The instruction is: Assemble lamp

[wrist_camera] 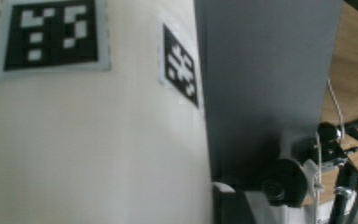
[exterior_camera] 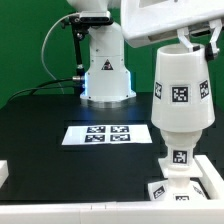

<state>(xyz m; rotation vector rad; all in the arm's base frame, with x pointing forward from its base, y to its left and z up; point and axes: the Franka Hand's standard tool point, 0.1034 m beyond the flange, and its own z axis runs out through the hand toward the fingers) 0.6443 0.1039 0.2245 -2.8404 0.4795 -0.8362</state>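
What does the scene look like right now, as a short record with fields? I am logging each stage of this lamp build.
shade: white plastic tapered cup-like lamp shade, tagged, upright, sitting over the parts below
bulb: white rounded bulb part, seen just under the shade
base: white blocky lamp base with a tag, under the bulb
gripper: holding the shade's top rim; white arm housing sits above the shade
marker board: flat white marker board on the black table

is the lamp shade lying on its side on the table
No, in the exterior view the shade stands upright, raised above the blocky base near the table's front edge, not lying on the black table.
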